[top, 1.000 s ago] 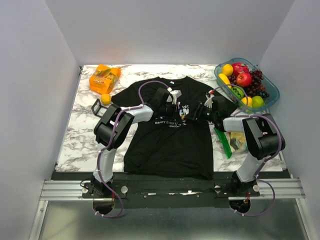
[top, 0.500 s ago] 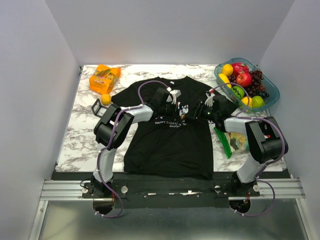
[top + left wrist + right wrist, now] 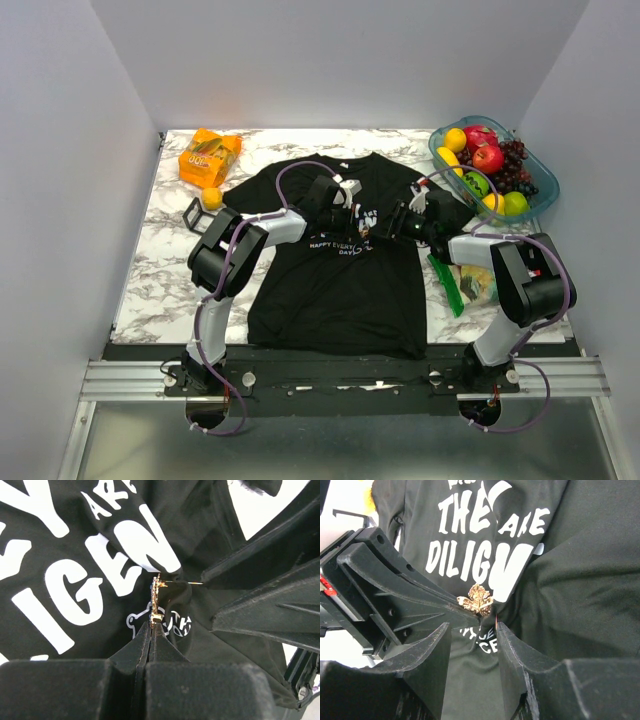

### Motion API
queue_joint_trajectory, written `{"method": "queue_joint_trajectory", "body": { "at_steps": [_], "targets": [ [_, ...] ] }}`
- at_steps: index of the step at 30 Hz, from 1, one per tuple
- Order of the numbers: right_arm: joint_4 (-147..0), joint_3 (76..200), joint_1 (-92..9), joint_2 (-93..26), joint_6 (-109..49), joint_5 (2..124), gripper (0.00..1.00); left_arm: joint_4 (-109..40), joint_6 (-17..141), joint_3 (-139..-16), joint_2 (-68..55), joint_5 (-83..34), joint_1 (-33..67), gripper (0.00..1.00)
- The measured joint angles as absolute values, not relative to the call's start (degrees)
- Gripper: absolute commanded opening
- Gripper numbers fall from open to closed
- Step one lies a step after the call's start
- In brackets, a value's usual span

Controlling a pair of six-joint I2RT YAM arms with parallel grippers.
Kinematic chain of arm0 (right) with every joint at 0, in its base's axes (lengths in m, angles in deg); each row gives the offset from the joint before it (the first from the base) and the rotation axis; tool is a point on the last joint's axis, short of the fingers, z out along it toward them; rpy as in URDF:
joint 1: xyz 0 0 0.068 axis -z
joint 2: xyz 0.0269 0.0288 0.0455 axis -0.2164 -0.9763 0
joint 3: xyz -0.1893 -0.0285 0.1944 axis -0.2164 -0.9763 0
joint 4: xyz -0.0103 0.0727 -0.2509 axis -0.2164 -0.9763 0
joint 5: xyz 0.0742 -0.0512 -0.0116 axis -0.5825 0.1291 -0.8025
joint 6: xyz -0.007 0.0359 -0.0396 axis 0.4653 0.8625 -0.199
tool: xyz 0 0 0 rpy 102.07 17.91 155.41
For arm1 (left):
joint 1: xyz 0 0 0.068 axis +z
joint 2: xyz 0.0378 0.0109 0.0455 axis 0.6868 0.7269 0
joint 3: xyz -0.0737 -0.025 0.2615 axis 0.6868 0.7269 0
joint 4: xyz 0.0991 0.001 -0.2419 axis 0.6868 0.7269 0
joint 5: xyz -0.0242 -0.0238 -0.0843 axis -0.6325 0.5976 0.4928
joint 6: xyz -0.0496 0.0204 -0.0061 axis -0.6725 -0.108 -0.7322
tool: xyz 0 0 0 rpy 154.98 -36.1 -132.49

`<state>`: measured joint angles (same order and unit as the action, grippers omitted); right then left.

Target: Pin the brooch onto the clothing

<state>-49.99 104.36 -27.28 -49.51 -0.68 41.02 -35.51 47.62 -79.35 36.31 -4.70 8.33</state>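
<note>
Print [image 3: 337, 245] on the black T-shirt [image 3: 330, 290] reads "HAPPY EVERY DAY" from overhead; your left wrist view has the left gripper [image 3: 152, 626] clamped tight on the brooch [image 3: 156, 597] beside "IGEN"; your right wrist view shows the right gripper [image 3: 472, 630] parted under "DILIG".

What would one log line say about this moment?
step: pinning | left gripper: shut on brooch | right gripper: open, just short of brooch | brooch: at T-shirt lettering
</note>
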Motion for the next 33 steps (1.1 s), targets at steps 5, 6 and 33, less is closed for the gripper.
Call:
{"method": "queue_joint_trajectory", "body": {
  "at_steps": [5, 6, 33],
  "targets": [
    [-50.3, 104.4, -27.3, -48.9, -0.7, 40.9, 0.52, -34.9, 47.8, -79.4, 36.3, -5.6, 8.1, 0.00],
    [-50.5, 104.4, -27.3, -48.5, -0.7, 40.9, 0.53, -34.7, 47.8, -79.4, 36.3, -5.9, 8.0, 0.00],
    [-56.6, 104.5, -21.7, -47.8, -2.5, 46.4, 0.43, -36.4, 46.5, -79.4, 36.3, -3.7, 8.0, 0.00]
  ]
}}
